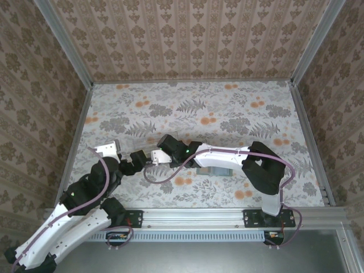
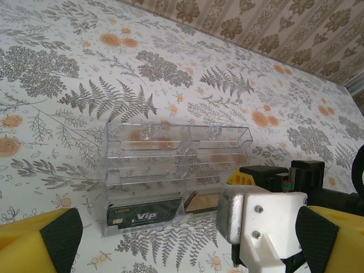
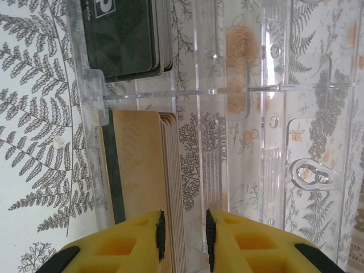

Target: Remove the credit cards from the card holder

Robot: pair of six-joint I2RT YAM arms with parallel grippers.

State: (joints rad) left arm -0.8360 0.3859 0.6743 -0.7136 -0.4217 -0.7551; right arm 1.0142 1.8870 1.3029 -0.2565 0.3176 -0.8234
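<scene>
A clear plastic case (image 2: 176, 153) lies on the flowered table and holds two stacks of credit cards. One stack is black with white marks (image 2: 145, 213) (image 3: 122, 37). The other is tan with a dark stripe (image 2: 205, 200) (image 3: 136, 165). My right gripper (image 3: 185, 239) (image 1: 153, 157) is open by a narrow gap, and the edges of the tan stack lie between its pads. My left gripper (image 2: 189, 234) (image 1: 136, 161) is wide open high above the table, holding nothing. A grey-green flat thing lies mostly hidden under my right forearm.
The right gripper's white and grey body (image 2: 261, 227) crowds the case's near right corner in the left wrist view. Patterned walls with metal rails (image 1: 77, 122) close in the table on three sides. Bare table stretches behind the case (image 1: 227, 108).
</scene>
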